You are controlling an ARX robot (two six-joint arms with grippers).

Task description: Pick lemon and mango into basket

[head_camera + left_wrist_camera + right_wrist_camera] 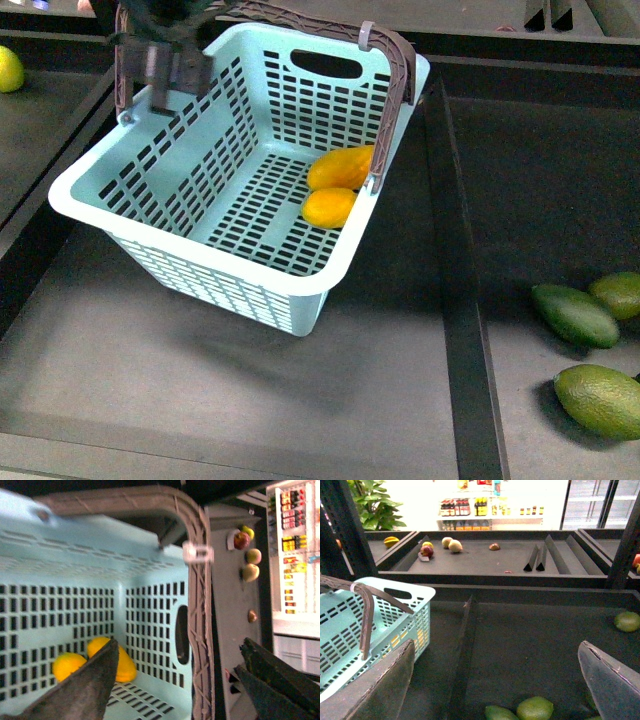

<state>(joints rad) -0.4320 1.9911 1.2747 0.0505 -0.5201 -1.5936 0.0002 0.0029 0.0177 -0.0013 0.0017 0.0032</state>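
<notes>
The light blue basket [190,262] stands tilted on the dark shelf, its brown handle [392,90] swung up. Inside, at the far right corner, the elongated orange mango [340,167] lies touching the smaller yellow-orange lemon [329,207]. Both also show in the left wrist view, mango [122,662] and lemon [67,665]. My left gripper [165,60] is open at the basket's back left; in its own view the left gripper [180,680] straddles the handle [200,625] without gripping it. My right gripper [495,685] is open and empty over the shelf to the right of the basket [350,630].
Dark green oval fruits [575,315] [600,400] lie in the right compartment, beyond a raised divider [462,300]. A yellow-green round fruit [8,68] sits far left. Green fruits [535,707] lie under the right gripper. A farther shelf holds apples [451,545].
</notes>
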